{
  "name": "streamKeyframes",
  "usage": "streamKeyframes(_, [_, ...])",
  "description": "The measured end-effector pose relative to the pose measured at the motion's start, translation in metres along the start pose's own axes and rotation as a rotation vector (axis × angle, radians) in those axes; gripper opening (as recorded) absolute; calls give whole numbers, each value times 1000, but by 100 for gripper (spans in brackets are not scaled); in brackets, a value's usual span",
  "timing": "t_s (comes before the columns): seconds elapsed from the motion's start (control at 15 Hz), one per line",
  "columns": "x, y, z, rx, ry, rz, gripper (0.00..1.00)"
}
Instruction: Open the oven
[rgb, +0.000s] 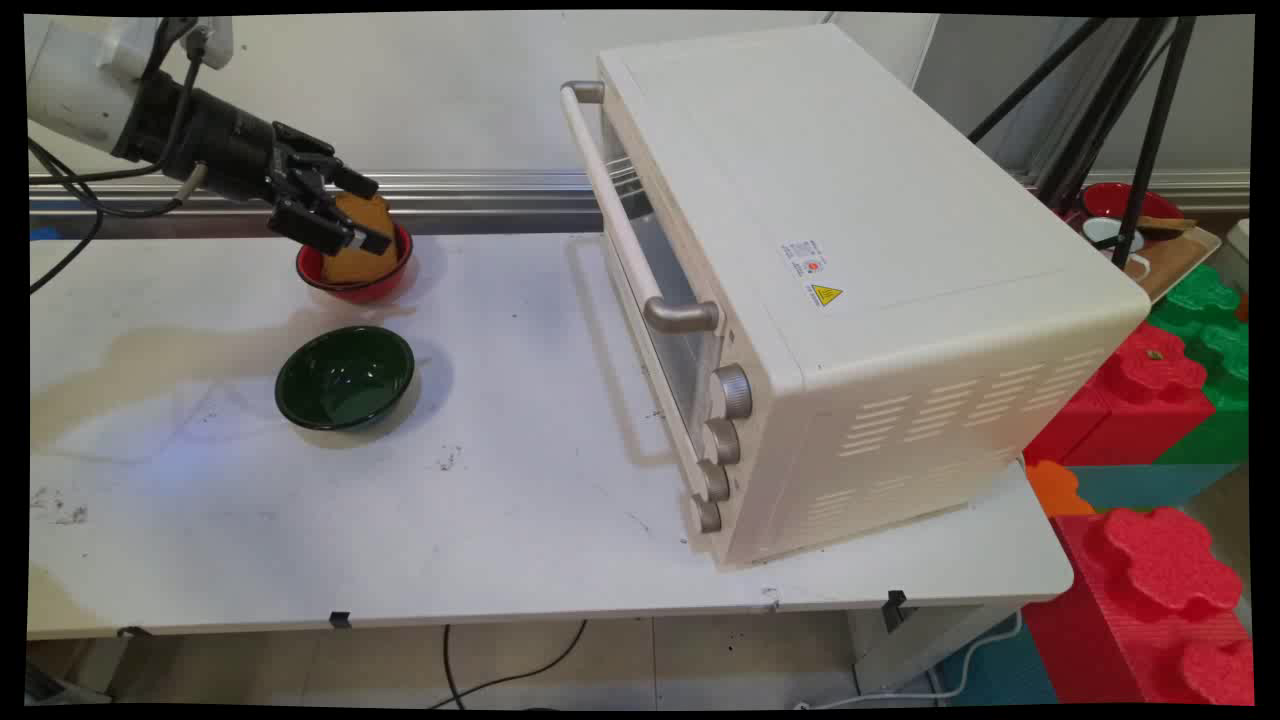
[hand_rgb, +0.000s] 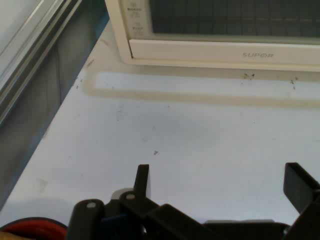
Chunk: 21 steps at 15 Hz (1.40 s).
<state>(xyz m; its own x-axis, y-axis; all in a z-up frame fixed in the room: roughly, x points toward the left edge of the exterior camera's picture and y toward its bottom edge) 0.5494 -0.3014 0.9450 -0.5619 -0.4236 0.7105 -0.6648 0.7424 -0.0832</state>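
The white tabletop (rgb: 520, 540) carries all items inspected. It shows scuffs and a tan stain toward its left side.

Largest item: a cream toaster oven (rgb: 850, 280) on the right half of the tabletop, set at an angle, with its glass door and long handle (rgb: 620, 210) facing left. The door is closed. Four round knobs (rgb: 722, 440) run in a column at the door's near end. A small warning sticker (rgb: 815, 272) sits on its top panel. In the hand view the oven's lower front edge (hand_rgb: 220, 50) lies across the top of the picture, well apart from the claw.

Next: a dark green bowl (rgb: 345, 377) stands upright left of centre, with nothing visible in it.

Next: a red bowl (rgb: 385, 280) stands just beyond the green one, near the tabletop's far edge. It holds an orange-brown rounded item (rgb: 358, 262), which rises above the rim.

The claw (rgb: 340, 210) reaches in from the upper left, above and to the near side of the red bowl. Its fingers (hand_rgb: 142, 179) stand wide apart, with the orange-brown item outside them; whether they touch it cannot be determined. In the hand view nothing lies between the fingers, and the red bowl's rim (hand_rgb: 32, 225) shows at the lower left corner.

Off the tabletop, at right, stand large red and green foam blocks (rgb: 1160, 560) and a black tripod (rgb: 1130, 110).
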Motion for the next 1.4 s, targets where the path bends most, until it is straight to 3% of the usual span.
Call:
streamKeyframes(0.67, [11,-4,0,17,9,57,100])
streamKeyframes(1.13, [54,2,-4,7,102,133,100])
streamKeyframes(1.4, [94,11,-1,-34,170,153,100])
